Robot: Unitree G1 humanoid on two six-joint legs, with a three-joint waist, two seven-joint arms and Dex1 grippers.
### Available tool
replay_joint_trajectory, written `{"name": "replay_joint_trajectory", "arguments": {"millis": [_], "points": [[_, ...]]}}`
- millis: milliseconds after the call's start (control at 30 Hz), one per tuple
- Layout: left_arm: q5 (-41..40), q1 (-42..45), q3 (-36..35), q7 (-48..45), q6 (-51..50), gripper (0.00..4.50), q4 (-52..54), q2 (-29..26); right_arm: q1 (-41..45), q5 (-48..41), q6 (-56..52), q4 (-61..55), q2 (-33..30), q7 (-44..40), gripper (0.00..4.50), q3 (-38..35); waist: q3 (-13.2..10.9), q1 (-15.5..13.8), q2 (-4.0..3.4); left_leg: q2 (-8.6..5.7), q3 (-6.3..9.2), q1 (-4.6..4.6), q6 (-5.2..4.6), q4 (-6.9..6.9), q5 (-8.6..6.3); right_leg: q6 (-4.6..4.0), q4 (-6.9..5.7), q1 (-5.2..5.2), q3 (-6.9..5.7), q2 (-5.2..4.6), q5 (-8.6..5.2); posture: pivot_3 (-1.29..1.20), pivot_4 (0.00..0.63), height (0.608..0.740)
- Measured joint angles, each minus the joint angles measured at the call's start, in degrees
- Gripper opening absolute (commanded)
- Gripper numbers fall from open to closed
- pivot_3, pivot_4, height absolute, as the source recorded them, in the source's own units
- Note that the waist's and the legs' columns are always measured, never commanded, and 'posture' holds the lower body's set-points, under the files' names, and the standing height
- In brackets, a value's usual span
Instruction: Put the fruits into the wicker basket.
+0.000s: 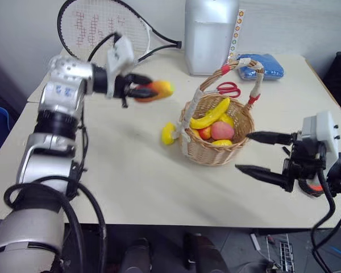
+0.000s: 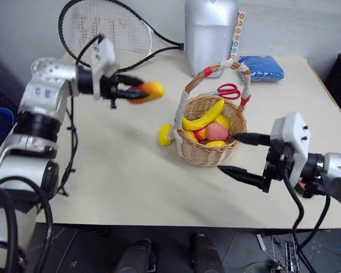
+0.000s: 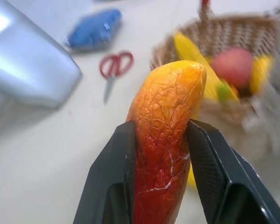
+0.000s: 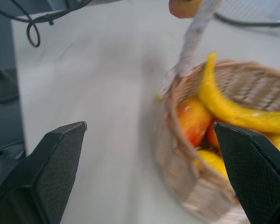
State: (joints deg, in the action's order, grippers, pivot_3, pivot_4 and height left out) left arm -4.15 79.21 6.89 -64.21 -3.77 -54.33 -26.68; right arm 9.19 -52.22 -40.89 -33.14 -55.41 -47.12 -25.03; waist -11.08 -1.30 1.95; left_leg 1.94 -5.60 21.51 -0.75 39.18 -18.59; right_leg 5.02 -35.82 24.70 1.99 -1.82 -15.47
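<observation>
My left gripper (image 1: pixel 141 90) is shut on the red-and-yellow mango (image 1: pixel 157 89), held in the air to the left of the wicker basket (image 1: pixel 217 149). In the left wrist view the mango (image 3: pixel 165 135) sits clamped between both black fingers (image 3: pixel 112 177). Inside the basket lie a yellow banana (image 1: pixel 211 115), a pink fruit (image 1: pixel 221 130) and other yellow and red fruits. A small yellow lemon (image 1: pixel 168 134) rests on the table against the basket's left side. My right gripper (image 1: pixel 265 153) stands open just right of the basket, nothing between its fingers.
Red scissors (image 1: pixel 229 89) lie behind the basket. A silver container (image 1: pixel 210 34), a blue bag (image 1: pixel 261 65) and a tennis racket (image 1: pixel 102 25) sit at the back of the table (image 1: pixel 131 170). A red-and-black tape measure (image 1: pixel 314 187) lies under my right hand.
</observation>
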Motion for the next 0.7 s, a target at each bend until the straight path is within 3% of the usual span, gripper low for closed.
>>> {"name": "replay_joint_trajectory", "arguments": {"millis": [100,200,567,700], "points": [[2.1,1.7,0.9,0.3,5.3,1.34,-7.3,3.0,0.3,1.3,0.2,0.1,0.6,2.0,4.50,0.1,0.0,0.5,0.00,0.10,-0.13,0.16,0.01,-0.03,0.00,0.00,-0.09,0.23,0.01,0.03,0.00,0.00,0.150,0.740],[4.0,4.1,1.2,0.3,9.3,1.34,-13.1,6.4,-0.5,2.2,0.4,0.0,1.1,3.0,4.50,0.1,0.0,0.5,0.00,0.08,-0.10,0.89,0.13,0.04,0.15,0.05,-0.26,1.00,0.00,0.06,0.03,0.00,0.150,0.740],[8.2,9.4,1.5,1.3,17.5,1.34,-19.1,13.2,-3.4,2.6,0.4,-2.8,2.0,5.9,4.50,0.0,0.0,0.1,0.00,-0.04,-0.11,0.81,0.06,0.05,0.17,0.10,-0.16,0.99,0.13,0.09,0.06,0.00,0.150,0.740],[9.0,10.1,1.4,-0.3,17.8,2.61,-19.7,14.5,-3.4,2.6,0.4,-2.8,2.2,6.8,4.50,0.0,0.0,0.2,0.00,-0.06,-0.09,0.80,0.05,0.05,0.18,0.11,-0.17,0.97,0.15,0.09,0.07,0.00,0.150,0.740]]}}
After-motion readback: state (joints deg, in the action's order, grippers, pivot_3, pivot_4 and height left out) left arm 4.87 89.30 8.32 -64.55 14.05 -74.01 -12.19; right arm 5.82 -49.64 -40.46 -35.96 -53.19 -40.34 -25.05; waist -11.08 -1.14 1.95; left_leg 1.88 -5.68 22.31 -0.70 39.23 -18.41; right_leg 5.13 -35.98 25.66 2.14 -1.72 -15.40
